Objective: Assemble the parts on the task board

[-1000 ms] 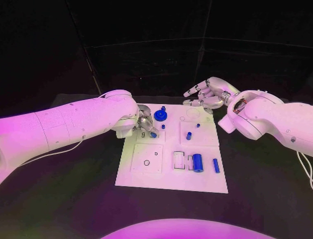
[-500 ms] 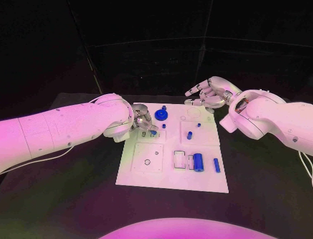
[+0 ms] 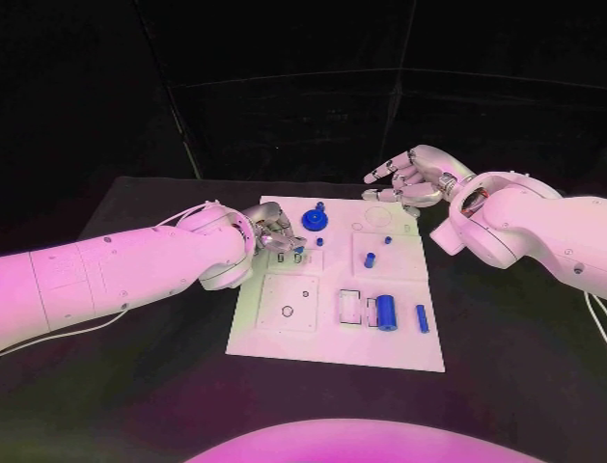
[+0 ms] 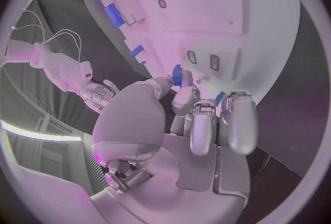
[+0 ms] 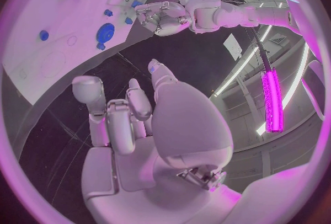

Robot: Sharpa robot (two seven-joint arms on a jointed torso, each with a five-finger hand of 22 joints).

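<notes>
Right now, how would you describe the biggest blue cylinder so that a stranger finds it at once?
Start at the white task board in the middle of the black table. Go to its near right part, where three pieces lie side by side. The cylinder is the thick middle one, between a white outlined block and a much thinner blue pin.

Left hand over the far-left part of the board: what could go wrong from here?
1. The left hand pinches a small blue part at its fingertips only; it could slip or tilt before seating.
2. The blue disc with a peg stands just beside that hand, so a sideways move could knock it.
3. The right hand hovers past the task board's far edge with nothing in it; a reach inward could crowd the left hand.
</notes>
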